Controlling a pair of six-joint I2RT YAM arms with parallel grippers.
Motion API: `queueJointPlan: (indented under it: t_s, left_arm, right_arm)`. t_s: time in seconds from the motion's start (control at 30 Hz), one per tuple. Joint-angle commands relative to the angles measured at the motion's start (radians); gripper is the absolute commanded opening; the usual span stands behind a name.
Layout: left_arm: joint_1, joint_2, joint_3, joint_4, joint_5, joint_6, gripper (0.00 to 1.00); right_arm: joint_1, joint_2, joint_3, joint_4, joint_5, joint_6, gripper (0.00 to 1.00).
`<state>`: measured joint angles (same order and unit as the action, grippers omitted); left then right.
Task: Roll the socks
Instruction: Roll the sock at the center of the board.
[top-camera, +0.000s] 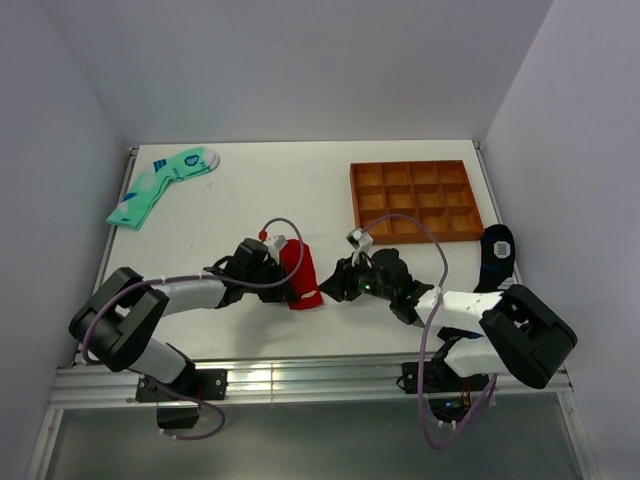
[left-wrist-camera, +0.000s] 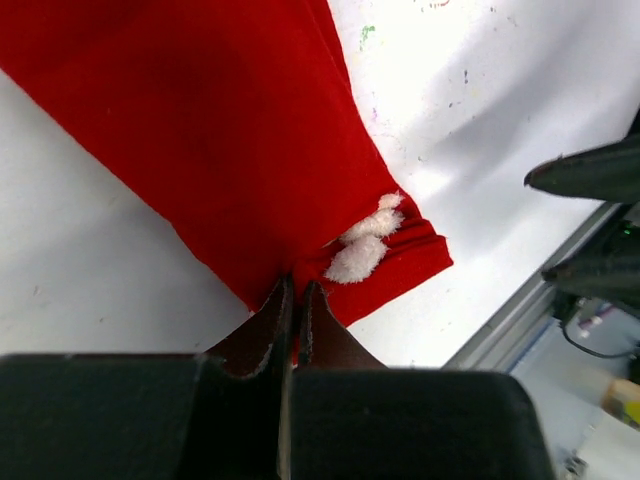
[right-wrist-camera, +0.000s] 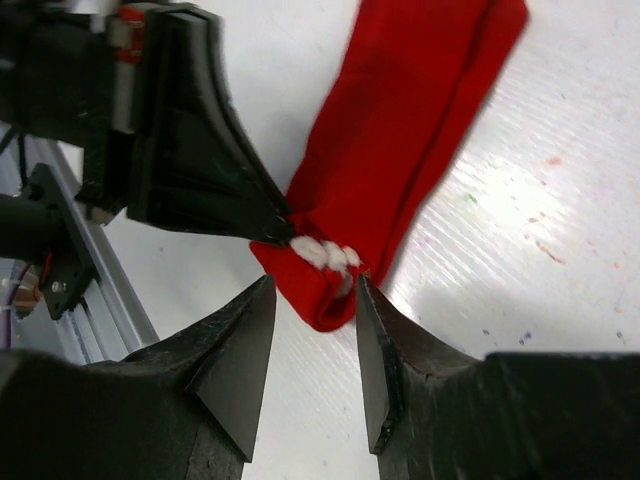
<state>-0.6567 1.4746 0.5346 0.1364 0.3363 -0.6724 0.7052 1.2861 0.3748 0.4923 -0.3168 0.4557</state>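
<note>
**Red socks pinched at one end, second pincer open around it**

The socks (top-camera: 297, 270) lie flat on the white desk (top-camera: 260, 195) just below the middle of the overhead frame, as a red strip running from upper left down to lower right. The left pincer (top-camera: 284, 284) comes in from the left and meets their lower end. The right pincer (top-camera: 331, 286) faces it from the right, close to the same end.

In the left wrist view the left pincer's two fingers are pressed together at lower centre, with the red edge caught between their tips. A fluffy white mark (left-wrist-camera: 366, 243) sits just right of that grip. In the right wrist view the right pincer is open. Its tips stand on either side of the socks' near end, and the right-hand tip is at the cloth's edge. I cannot tell whether it touches.

From overhead both pincers are dark shapes that merge with the wrists and cables, so neither jaw state reads there. Only the wrist views show it. Whether the red strip is one sock or two laid together is unclear, and the left wrist view cuts off its far end.

Only the overhead view shows the brown tray (top-camera: 353, 195) at upper right, a mint-green sock (top-camera: 160, 186) at upper left, and a black sock (top-camera: 497, 256) at the right edge, partly behind the right arm.
</note>
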Motion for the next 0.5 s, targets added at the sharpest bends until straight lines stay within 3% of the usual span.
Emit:
queueJointPlan:
  t_s: [0.0, 0.33, 0.47]
  left_arm:
    - [0.022, 0.052, 0.022, -0.084, 0.078, -0.001, 0.0]
    - [0.052, 0.085, 0.079, -0.214, 0.15, 0.007, 0.0]
    - [0.068, 0.076, 0.096, -0.254, 0.179, 0.019, 0.0]
  right_arm:
    - [0.016, 0.019, -0.06, 0.352, -0.031, -0.002, 0.46]
    - [0.05, 0.283, -0.076, 0.736, -0.139, 0.023, 0.48]
    - [0.082, 0.325, -0.064, 0.709, -0.114, -0.015, 0.49]
